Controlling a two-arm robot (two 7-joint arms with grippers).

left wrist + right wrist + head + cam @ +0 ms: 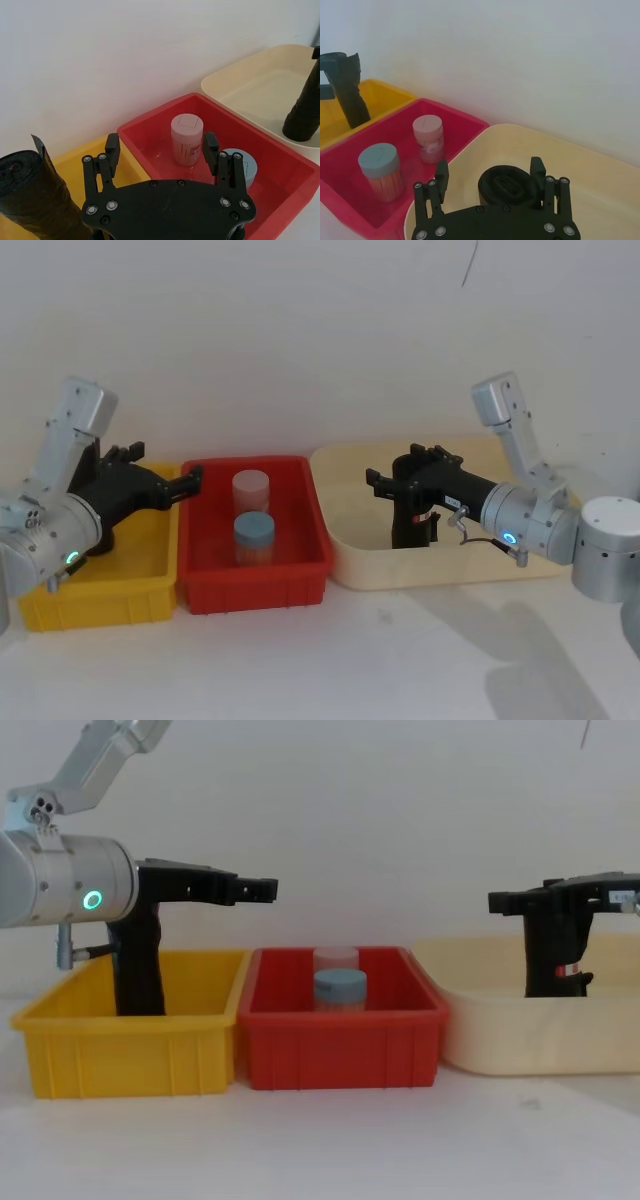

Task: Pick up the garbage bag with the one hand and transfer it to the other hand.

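The garbage bag [556, 960], a black roll with a red-and-white label band, stands upright in the cream tray [520, 1040]. It also shows in the head view [412, 525] and at the far side of the left wrist view [302, 110]. My right gripper [395, 468], on the blue-ringed wrist, hovers open around the roll's top [510, 186], its fingers spread to either side. My left gripper [165, 465], on the green-ringed wrist, is open over the yellow bin [90, 595], with nothing between its fingers [112, 147].
A plain black roll [138, 970] stands in the yellow bin under my left wrist. Between the yellow bin and the cream tray sits a red bin [255, 580]. It holds a pink-white jar [252, 488] and a blue-lidded jar [254, 536].
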